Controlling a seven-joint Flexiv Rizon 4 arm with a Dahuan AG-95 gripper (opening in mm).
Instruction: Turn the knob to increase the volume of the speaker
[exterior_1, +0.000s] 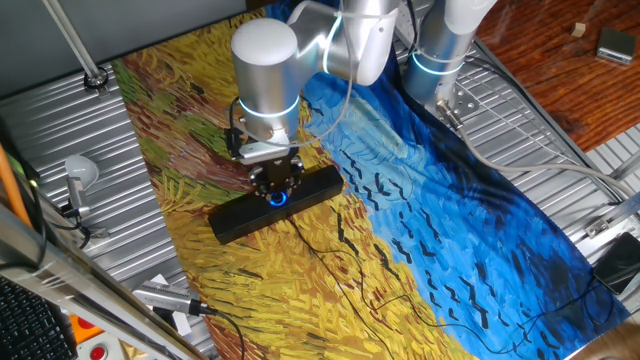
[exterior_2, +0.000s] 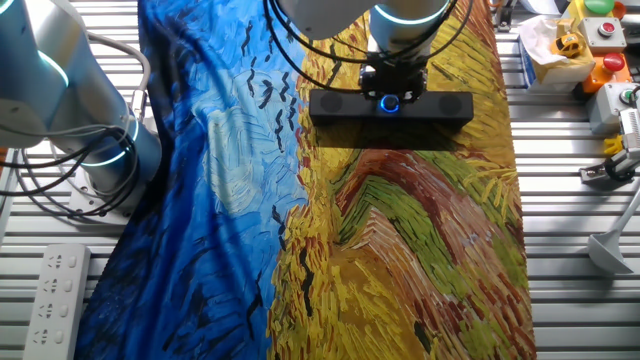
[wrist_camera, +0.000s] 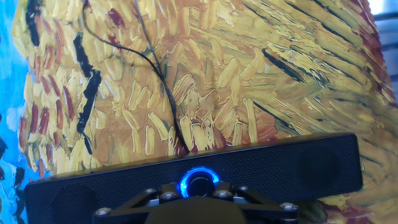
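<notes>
The speaker (exterior_1: 240, 218) is a long black bar lying on the painted cloth; it also shows in the other fixed view (exterior_2: 445, 105) and in the hand view (wrist_camera: 298, 168). The knob (wrist_camera: 199, 182), ringed in blue light, sits at its middle. My gripper (exterior_1: 277, 190) stands straight down over the bar's centre, with the blue glow showing between its fingers (exterior_2: 390, 100). In the hand view the jaws sit close on both sides of the knob and appear shut on it. A thin black cable (wrist_camera: 163, 81) runs from the bar across the cloth.
A second arm's base (exterior_1: 440, 55) stands at the cloth's far edge. A white power strip (exterior_2: 55, 300) lies on the metal table. A button box (exterior_2: 600, 45) and small tools (exterior_1: 165, 298) lie beside the cloth.
</notes>
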